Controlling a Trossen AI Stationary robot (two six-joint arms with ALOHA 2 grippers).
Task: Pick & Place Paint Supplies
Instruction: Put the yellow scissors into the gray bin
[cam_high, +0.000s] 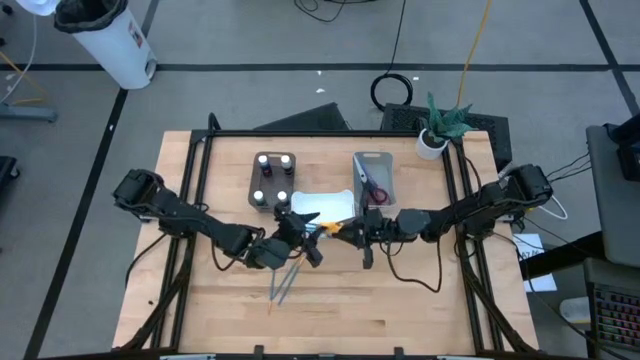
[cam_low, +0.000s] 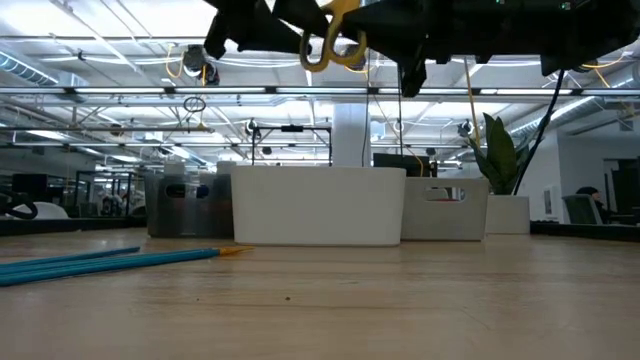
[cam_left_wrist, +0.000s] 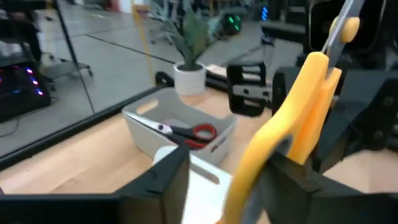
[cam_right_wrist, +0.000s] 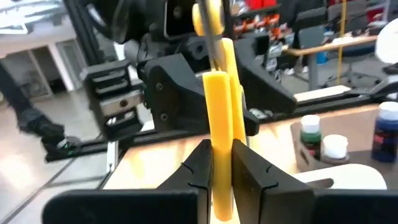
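Yellow-handled scissors (cam_high: 329, 228) hang in the air between my two grippers, over the near edge of the white tray (cam_high: 327, 206). My right gripper (cam_high: 353, 229) is shut on them from the table's right. My left gripper (cam_high: 303, 236) stands open on their left, one yellow handle arm (cam_left_wrist: 249, 168) between its fingers. Red-handled scissors (cam_left_wrist: 194, 132) lie in the grey tray (cam_high: 373, 177). Paint bottles with white caps (cam_high: 273, 178) stand in the brown tray. Two thin brushes (cam_high: 285, 283) lie on the table near the front. My right gripper pinches a straight yellow handle arm (cam_right_wrist: 221, 134) of the scissors between its two fingers (cam_right_wrist: 193, 174). The fingers come level from the table's right. The scissors are lifted clear, their handle loops (cam_low: 335, 47) high above the table top. My left gripper: one finger (cam_left_wrist: 165, 180) stands clear of the handle; whether the other touches it, I cannot tell.
A potted plant (cam_high: 440, 128) stands at the table's far right corner. The three trays sit in a row at the table's far middle. Bare wood lies along the near edge and to both sides of the brushes (cam_low: 110, 262).
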